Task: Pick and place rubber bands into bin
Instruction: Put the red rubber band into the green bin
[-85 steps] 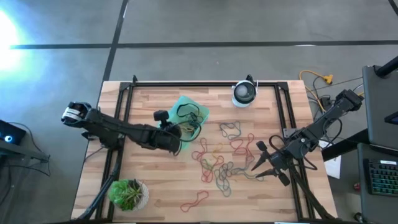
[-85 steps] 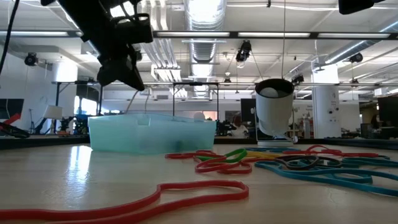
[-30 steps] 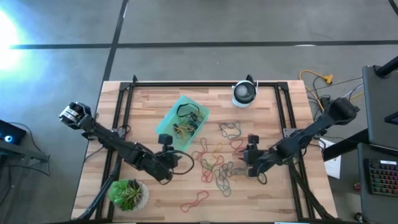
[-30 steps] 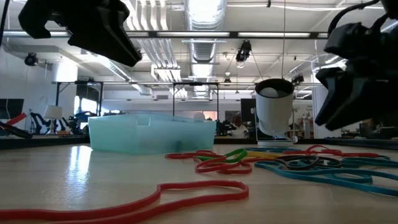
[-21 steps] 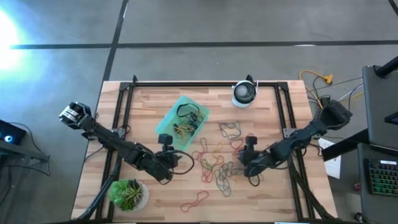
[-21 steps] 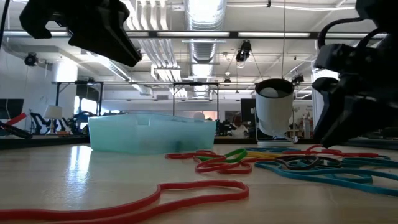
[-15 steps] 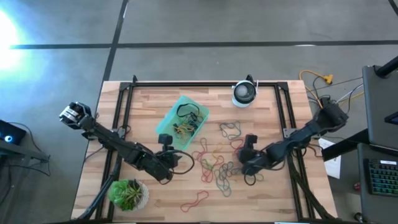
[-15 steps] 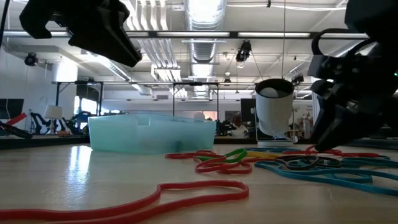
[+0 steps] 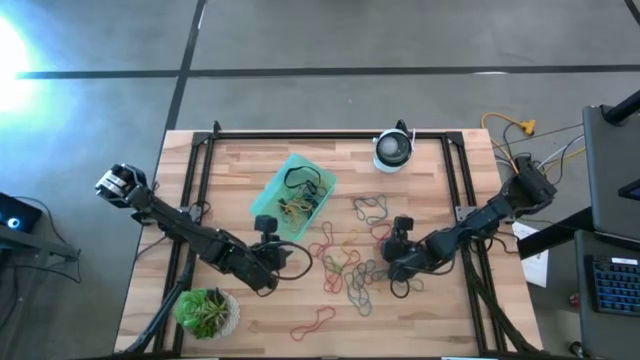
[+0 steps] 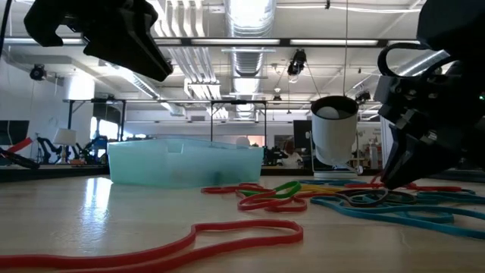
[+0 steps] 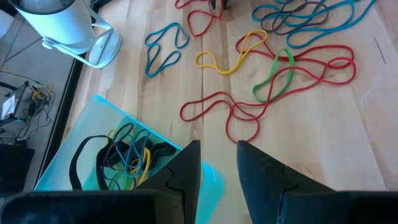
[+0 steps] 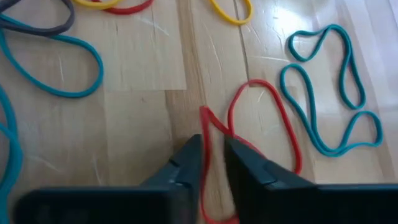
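Note:
Several rubber bands (image 9: pixel 350 265) in red, teal, yellow, green and grey lie loose on the wooden table right of the middle. The teal bin (image 9: pixel 295 195) stands left of them on its base, with several bands inside. My right gripper (image 12: pixel 213 163) is down among the bands, closing on a red rubber band (image 12: pixel 261 118). In the low view its tip (image 10: pixel 388 180) reaches the tabletop. My left gripper (image 11: pixel 217 171) hangs open over the bin's near corner (image 11: pixel 186 155) with nothing between its fingers; it also shows in the high view (image 9: pixel 278 243). My right gripper has one strand of the red rubber band (image 12: pixel 208 134), at the loop's narrow end, between its two fingers (image 12: pixel 186 163). The fingers slant down from the table's right side. The rest of the band lies flat and slack on the wood.
A white-and-black round device (image 9: pixel 393 150) stands at the far edge. A potted green plant (image 9: pixel 205 312) sits at the near left corner. A lone red band (image 9: pixel 315 320) lies near the front edge. Black frame rails (image 9: pixel 200 170) border the table.
My right gripper has come down and a little toward the table's left edge, tipping more steeply, until its tip is on the tabletop among the bands. The bands lie as before.

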You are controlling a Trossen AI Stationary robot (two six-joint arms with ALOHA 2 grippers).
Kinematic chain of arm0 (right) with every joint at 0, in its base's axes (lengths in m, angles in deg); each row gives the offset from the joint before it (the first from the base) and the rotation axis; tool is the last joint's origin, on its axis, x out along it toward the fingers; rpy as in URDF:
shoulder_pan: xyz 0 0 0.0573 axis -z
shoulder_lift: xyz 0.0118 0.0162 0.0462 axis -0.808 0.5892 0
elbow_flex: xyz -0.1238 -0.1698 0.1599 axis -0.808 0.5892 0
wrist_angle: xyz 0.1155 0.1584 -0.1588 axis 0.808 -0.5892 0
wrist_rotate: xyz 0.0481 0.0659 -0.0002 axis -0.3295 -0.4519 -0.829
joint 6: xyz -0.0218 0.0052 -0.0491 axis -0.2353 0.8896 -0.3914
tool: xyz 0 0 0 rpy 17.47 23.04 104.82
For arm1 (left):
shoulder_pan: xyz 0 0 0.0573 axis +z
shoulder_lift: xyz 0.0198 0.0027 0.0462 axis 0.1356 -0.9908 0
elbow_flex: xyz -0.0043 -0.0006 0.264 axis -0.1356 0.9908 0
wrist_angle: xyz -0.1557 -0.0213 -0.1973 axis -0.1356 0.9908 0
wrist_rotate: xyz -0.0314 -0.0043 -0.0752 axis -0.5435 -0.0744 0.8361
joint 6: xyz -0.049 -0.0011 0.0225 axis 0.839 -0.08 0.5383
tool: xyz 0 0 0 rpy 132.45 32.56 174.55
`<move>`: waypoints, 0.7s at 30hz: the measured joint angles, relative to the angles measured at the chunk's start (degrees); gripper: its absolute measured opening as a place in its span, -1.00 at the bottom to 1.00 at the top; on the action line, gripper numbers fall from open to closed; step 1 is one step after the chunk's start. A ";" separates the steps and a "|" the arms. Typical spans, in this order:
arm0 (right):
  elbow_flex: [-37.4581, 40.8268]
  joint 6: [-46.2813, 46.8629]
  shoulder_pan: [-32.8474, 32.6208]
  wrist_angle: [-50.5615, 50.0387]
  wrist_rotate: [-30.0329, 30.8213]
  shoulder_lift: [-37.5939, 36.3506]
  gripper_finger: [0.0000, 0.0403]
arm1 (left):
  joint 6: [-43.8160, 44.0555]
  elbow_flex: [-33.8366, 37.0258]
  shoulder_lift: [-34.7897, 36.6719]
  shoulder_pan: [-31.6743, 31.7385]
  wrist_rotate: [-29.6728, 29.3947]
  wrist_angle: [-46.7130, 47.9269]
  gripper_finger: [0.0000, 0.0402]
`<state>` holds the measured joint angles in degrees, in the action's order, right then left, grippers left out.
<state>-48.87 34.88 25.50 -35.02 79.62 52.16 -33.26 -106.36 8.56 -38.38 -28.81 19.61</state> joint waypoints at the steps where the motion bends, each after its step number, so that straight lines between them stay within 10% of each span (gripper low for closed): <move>1: 0.00 -0.47 0.00 -0.06 -0.02 -0.07 -0.83 | 0.00 0.00 0.00 0.00 0.00 0.00 -0.56; 21: -15.49 -8.64 0.66 -17.05 8.61 -0.19 -0.96 | 9.22 -0.20 0.07 -0.07 -9.02 11.39 -0.56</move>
<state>-64.36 26.23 26.16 -52.08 88.23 51.97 -24.05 -106.55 8.63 -38.45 -37.83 30.99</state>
